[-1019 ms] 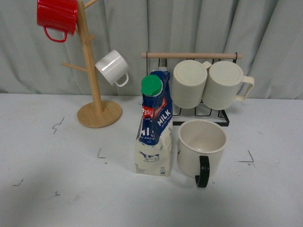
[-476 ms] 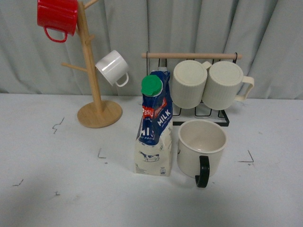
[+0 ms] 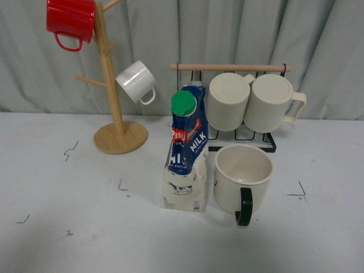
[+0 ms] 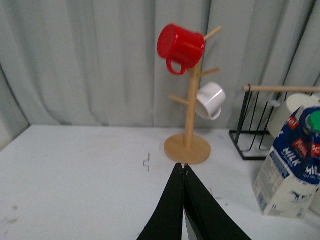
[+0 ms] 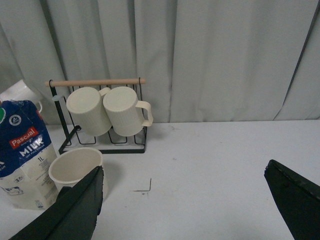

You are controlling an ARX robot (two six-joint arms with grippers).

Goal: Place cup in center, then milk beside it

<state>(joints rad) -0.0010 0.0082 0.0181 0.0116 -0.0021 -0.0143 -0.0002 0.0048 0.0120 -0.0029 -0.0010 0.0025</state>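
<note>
The cup (image 3: 243, 177), a wide cream mug with a black handle facing the camera, stands upright on the white table in the front view. The milk (image 3: 186, 154) carton, blue top, green cap, cow picture on its base, stands close to its left, a narrow gap between them. Neither arm shows in the front view. In the left wrist view my left gripper (image 4: 184, 165) is shut, empty, well away from the milk (image 4: 290, 165). In the right wrist view my right gripper (image 5: 182, 172) is wide open and empty, with the cup (image 5: 77, 167) beside one finger (image 5: 75, 205) and the milk (image 5: 25, 155) beyond.
A wooden mug tree (image 3: 116, 122) at the back left carries a red mug (image 3: 69, 20) and a small white cup (image 3: 136, 82). A black wire rack (image 3: 239, 131) with a wooden bar holds two ribbed cream mugs (image 3: 250, 101) behind the cup. Grey curtains close the back.
The cup and the milk stand where they were. The whole front view has shifted by a few pixels; nothing else differs.
</note>
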